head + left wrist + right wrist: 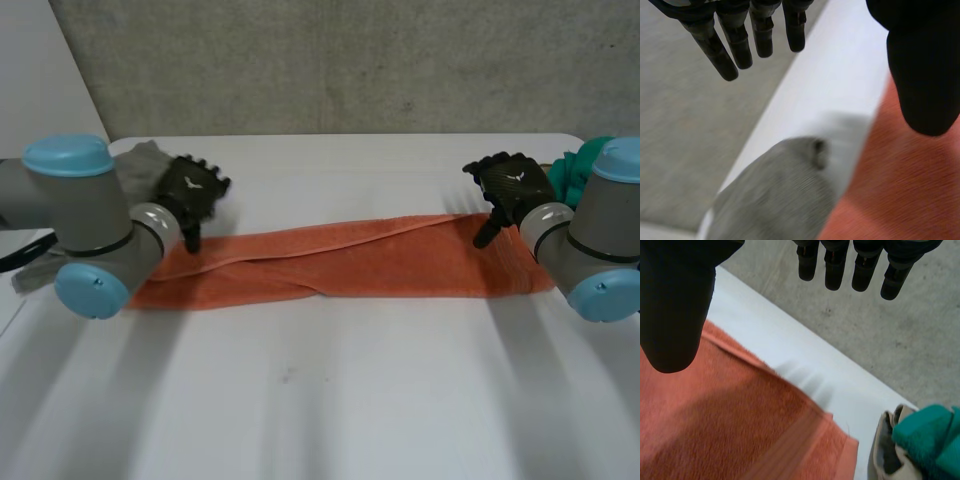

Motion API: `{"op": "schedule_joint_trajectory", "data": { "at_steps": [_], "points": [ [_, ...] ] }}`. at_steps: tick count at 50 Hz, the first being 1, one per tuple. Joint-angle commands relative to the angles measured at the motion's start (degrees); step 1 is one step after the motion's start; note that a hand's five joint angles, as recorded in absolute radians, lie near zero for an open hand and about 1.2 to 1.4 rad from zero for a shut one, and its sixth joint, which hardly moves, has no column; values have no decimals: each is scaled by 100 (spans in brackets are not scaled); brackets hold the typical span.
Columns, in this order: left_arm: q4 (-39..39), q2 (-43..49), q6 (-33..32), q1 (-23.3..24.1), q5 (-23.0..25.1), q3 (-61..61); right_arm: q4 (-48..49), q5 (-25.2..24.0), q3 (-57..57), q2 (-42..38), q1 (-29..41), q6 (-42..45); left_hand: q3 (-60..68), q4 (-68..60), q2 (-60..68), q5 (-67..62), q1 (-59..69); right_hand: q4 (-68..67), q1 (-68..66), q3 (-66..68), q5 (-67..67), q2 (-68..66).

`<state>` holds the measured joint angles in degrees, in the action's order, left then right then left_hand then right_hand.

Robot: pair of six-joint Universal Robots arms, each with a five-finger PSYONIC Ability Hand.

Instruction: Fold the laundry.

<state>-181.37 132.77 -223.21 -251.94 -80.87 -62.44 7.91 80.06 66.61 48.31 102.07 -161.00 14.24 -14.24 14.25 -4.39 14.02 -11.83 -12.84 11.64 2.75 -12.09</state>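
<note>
Grey cloth (pixel 138 165) left, green cloth (pixel 575 170) right; table (pixel 320 400) front lies open.

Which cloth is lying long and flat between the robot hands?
The orange towel, spread out long. The grey cloth and green cloth are bunched up near its ends.

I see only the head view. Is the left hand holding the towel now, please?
Observer: No. In its wrist view the left hand has straight fingers that hold nothing, and its thumb hangs over the towel.
Operator: And the right hand?
Observer: The right hand is open as well, fingers straight, with its thumb over the towel near a corner that lies flat.
Operator: What is beside that corner?
Observer: A teal cloth lies on a beige cloth. A narrow strip of table shows between them and the towel.
</note>
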Motion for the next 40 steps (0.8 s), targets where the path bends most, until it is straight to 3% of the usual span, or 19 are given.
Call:
{"op": "schedule_joint_trajectory", "data": {
  "at_steps": [1, 11, 36, 39, 40],
  "points": [
    [1121, 328, -354, 154, 528, 443, 88, 1, 18, 38, 67, -37, 1411, -1412, 1411, -1396, 1433, 183, 284, -164, -275, 209],
    [1184, 934, -319, 242, -78, 953, 88, -8, 88, 20, 164, 103, 1952, -1952, 1951, -1936, 1974, 183, 284, -164, -275, 209],
    [612, 1260, -768, 172, -526, 1208, 132, 1, 212, 3, 269, 341, 3498, -3499, 3498, -3483, 3520, 183, 284, -164, -275, 209],
    [585, 1251, -768, 154, -606, 1217, 132, 1, 212, 12, 269, 341, 4671, -4672, 4670, -4656, 4693, 183, 284, -164, -275, 209],
    [551, 1242, -768, 136, -632, 1235, 132, 1, 212, 12, 269, 341, 6309, -6309, 6308, -6294, 6331, 183, 284, -164, -275, 209]
  ]
}}
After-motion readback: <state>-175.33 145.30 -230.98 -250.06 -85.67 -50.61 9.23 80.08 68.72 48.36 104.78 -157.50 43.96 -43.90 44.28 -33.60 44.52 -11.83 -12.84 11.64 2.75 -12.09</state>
